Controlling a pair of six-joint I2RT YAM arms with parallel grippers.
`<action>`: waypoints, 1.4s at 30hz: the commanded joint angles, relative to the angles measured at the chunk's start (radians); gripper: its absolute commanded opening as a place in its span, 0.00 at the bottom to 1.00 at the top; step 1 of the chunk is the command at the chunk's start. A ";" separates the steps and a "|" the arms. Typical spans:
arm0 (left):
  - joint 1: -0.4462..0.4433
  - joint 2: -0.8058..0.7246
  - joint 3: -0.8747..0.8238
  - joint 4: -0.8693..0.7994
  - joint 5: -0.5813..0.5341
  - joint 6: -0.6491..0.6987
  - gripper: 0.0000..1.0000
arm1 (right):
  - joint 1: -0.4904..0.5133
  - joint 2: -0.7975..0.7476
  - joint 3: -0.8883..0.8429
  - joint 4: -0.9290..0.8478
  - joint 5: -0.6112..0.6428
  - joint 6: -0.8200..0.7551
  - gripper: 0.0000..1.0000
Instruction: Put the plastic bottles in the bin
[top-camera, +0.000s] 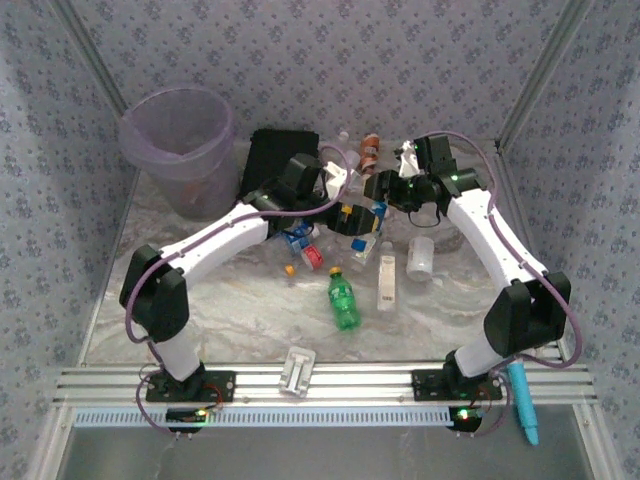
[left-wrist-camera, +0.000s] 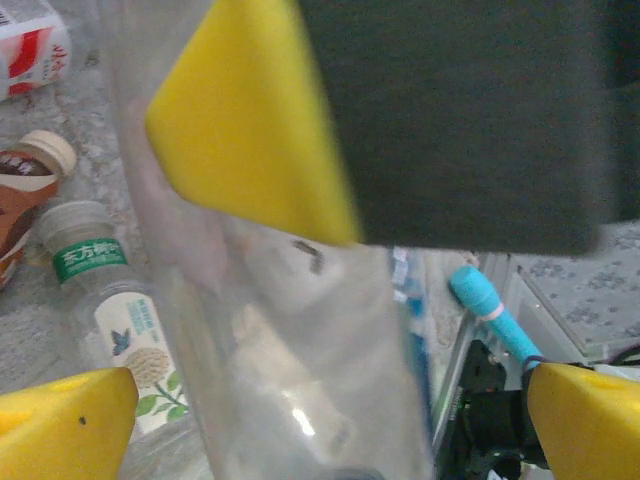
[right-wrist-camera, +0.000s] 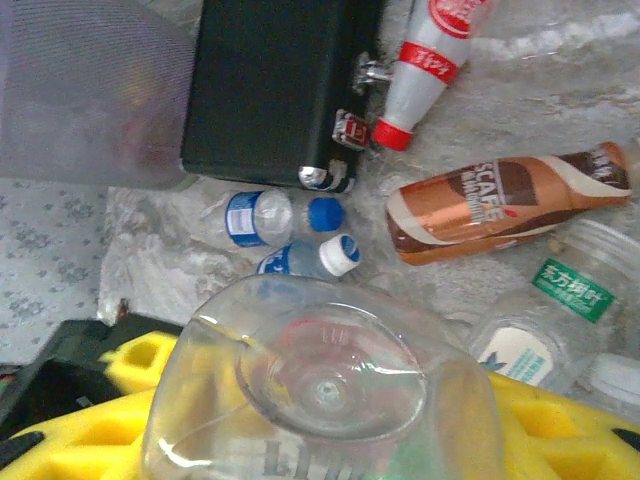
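My right gripper (right-wrist-camera: 330, 425) is shut on a clear plastic bottle (right-wrist-camera: 320, 385), whose base faces the right wrist camera between the yellow fingers (right-wrist-camera: 120, 395). The same clear bottle (left-wrist-camera: 290, 350) stands between the wide-apart yellow fingertips (left-wrist-camera: 60, 420) of my open left gripper (left-wrist-camera: 325, 430). The two grippers meet mid-table, left (top-camera: 335, 190) and right (top-camera: 378, 188). The lilac bin (top-camera: 180, 145) stands at the far left. More bottles lie around: a green one (top-camera: 344, 300), a white-labelled clear one (top-camera: 387, 280), a brown one (right-wrist-camera: 500, 200) and blue-capped ones (right-wrist-camera: 270, 215).
A flat black case (top-camera: 280, 160) lies beside the bin, behind the grippers. A teal tool (top-camera: 522, 400) rests by the right arm's base, and a small white piece (top-camera: 298, 370) sits on the front rail. Patterned walls close in the table on three sides.
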 joint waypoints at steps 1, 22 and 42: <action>-0.007 0.022 0.054 -0.034 -0.034 0.038 0.97 | 0.008 0.011 0.039 0.036 -0.054 0.030 0.57; -0.005 0.047 0.076 -0.025 -0.058 0.026 0.49 | 0.027 0.047 0.068 0.040 -0.068 0.049 0.65; 0.037 0.019 0.253 -0.272 -0.139 0.092 0.31 | -0.229 -0.138 0.027 -0.162 0.026 -0.048 0.87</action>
